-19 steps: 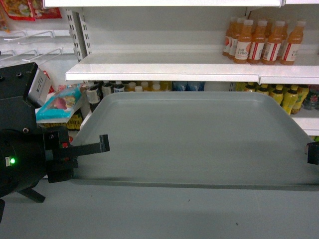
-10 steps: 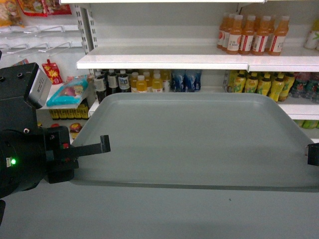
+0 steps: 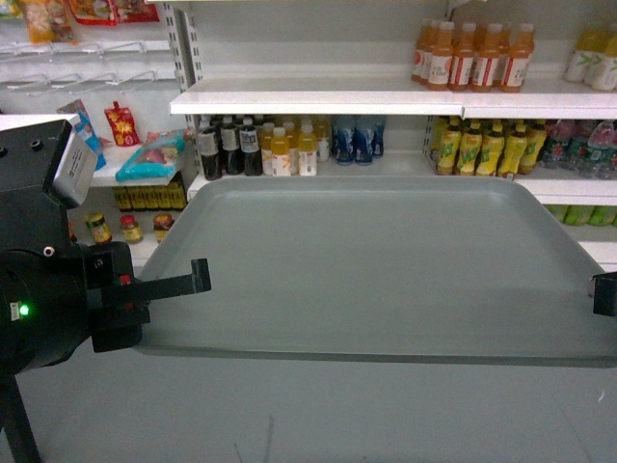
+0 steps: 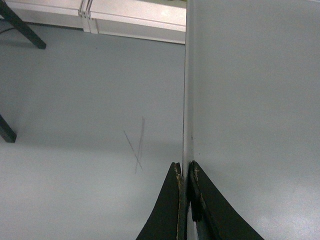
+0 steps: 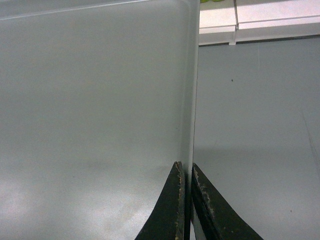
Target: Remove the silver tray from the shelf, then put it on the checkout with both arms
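The silver tray (image 3: 376, 270) hangs level in the air in front of me, over grey floor and apart from the white shelf (image 3: 318, 99) behind it. My left gripper (image 3: 198, 278) is shut on the tray's left rim. In the left wrist view the left gripper (image 4: 184, 167) pinches the tray (image 4: 250, 100) by its thin edge. My right gripper (image 3: 603, 294) holds the right rim, mostly cut off by the frame edge. The right wrist view shows the right gripper (image 5: 185, 167) clamped on the tray (image 5: 90, 100) edge. The checkout is out of view.
Orange drink bottles (image 3: 472, 56) stand on the upper shelf, with more bottles (image 3: 289, 149) on the board below. Snack packets (image 3: 145, 154) lie at the left. A black stand leg (image 3: 19, 434) rises at the lower left and the same black stand leg (image 4: 20, 27) shows over the floor.
The shelves have shrunk and risen in the head view, and lower boards and floor have come into sight. The tray and both grippers keep their places relative to me.
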